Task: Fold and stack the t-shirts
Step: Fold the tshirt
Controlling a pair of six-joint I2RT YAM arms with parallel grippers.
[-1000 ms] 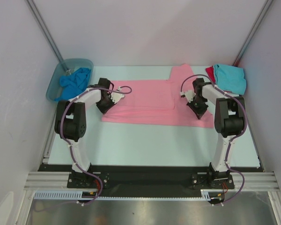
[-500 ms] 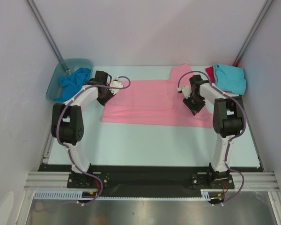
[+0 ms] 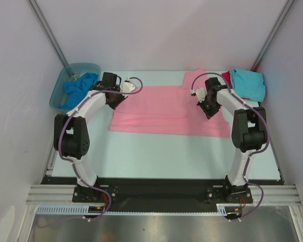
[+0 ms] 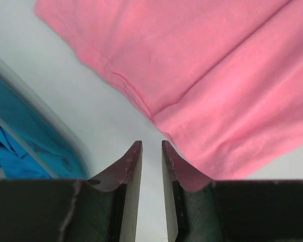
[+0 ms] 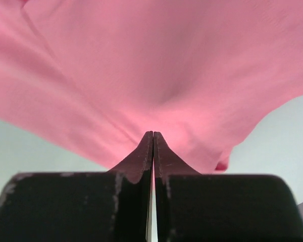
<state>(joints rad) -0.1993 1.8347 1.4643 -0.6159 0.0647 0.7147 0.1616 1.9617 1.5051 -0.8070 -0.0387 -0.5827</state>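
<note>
1. Light pink, large and soft, the cloth t-shirt [image 3: 161, 108] lies flat across the middle of the pale table [image 3: 166, 151]. Its long axis runs left to right.
2. One short sleeve sticks out toward the far edge at the shirt's right end. That puts the shoulder end on the right and the straight edge on the left. The neckline cannot be made out.
3. The right gripper [image 3: 208, 111] is above the shirt's right part, just below that sleeve. In the right wrist view its fingers are pressed together, and the pink cloth [image 5: 141, 60] lies flat beneath their tips [image 5: 153, 135], not pinched.
4. The left gripper [image 3: 115, 100] is above the middle of the shirt's left edge. In the left wrist view its fingers stand a narrow gap apart [image 4: 150, 146] with only bare table between them. The pink edge [image 4: 217, 75] is just beside the right finger.
5. A turquoise cloth t-shirt [image 3: 248, 83] lies on a red one [image 3: 226, 78] at the far right corner, near the pink sleeve.
6. A bright blue t-shirt [image 3: 81, 86] is crumpled in a translucent grey-blue plastic tub [image 3: 58, 96] at the far left.
</note>
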